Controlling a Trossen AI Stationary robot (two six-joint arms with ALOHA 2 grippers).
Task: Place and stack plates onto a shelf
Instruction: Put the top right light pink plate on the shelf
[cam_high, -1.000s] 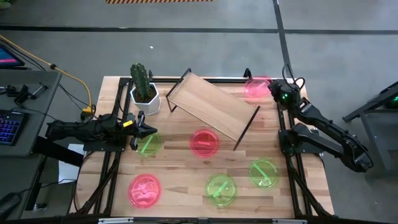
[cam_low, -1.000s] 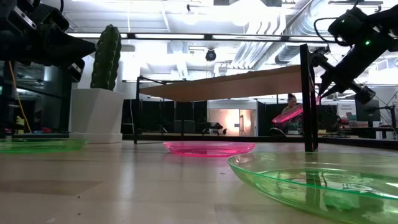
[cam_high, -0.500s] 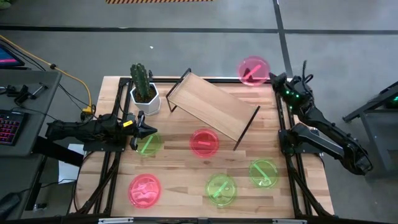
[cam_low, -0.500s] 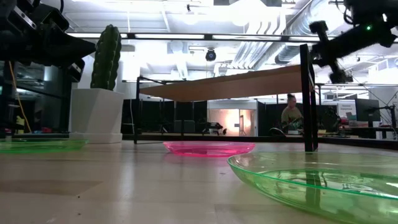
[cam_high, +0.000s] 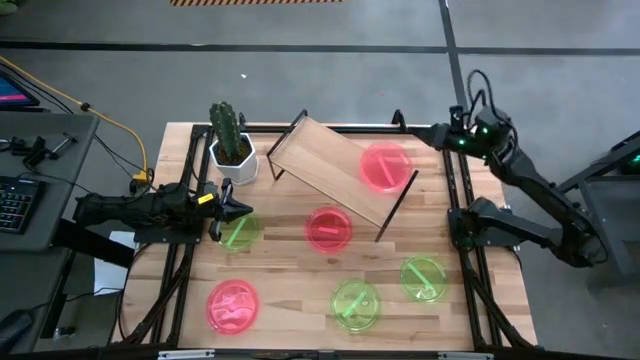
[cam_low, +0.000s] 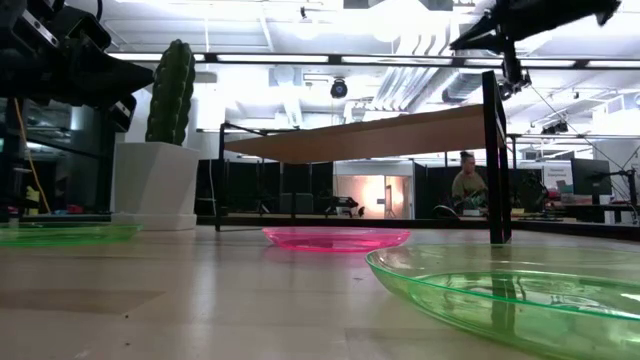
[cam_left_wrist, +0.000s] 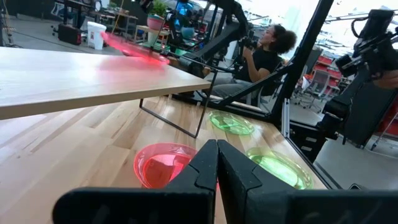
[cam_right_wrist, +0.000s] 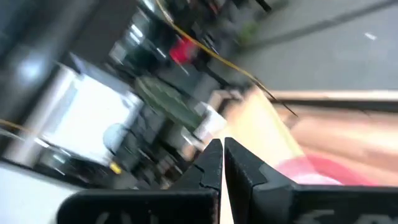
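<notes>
The pink plate (cam_high: 385, 166) is at the right end of the shelf (cam_high: 325, 160), a slanted light wood board on black legs. My right gripper (cam_high: 422, 134) is beyond the plate's far right rim, shut on nothing. The plate appears as a pink blur (cam_left_wrist: 134, 47) above the board in the left wrist view. My left gripper (cam_high: 232, 210) is shut and waits over a green plate (cam_high: 240, 233) at the table's left. Lying flat on the table are two pink plates (cam_high: 328, 229) (cam_high: 232, 306) and two more green plates (cam_high: 355, 304) (cam_high: 424, 277). My right gripper no longer holds the pink plate, coming from the table's far right side. The plate is down at the shelf's right end.
A cactus in a white pot (cam_high: 232, 150) stands at the far left, beside the shelf's left end. The shelf's black leg frame (cam_low: 492, 160) rises at its right end. A person (cam_left_wrist: 264, 59) sits beyond the table. A desk with a keyboard (cam_high: 15, 205) lies to the left.
My right gripper has carried the pink plate up from the table's far right corner, out past the far edge, then back toward the near left over the shelf's right end. In the low view the arm has risen to the top of the picture.
</notes>
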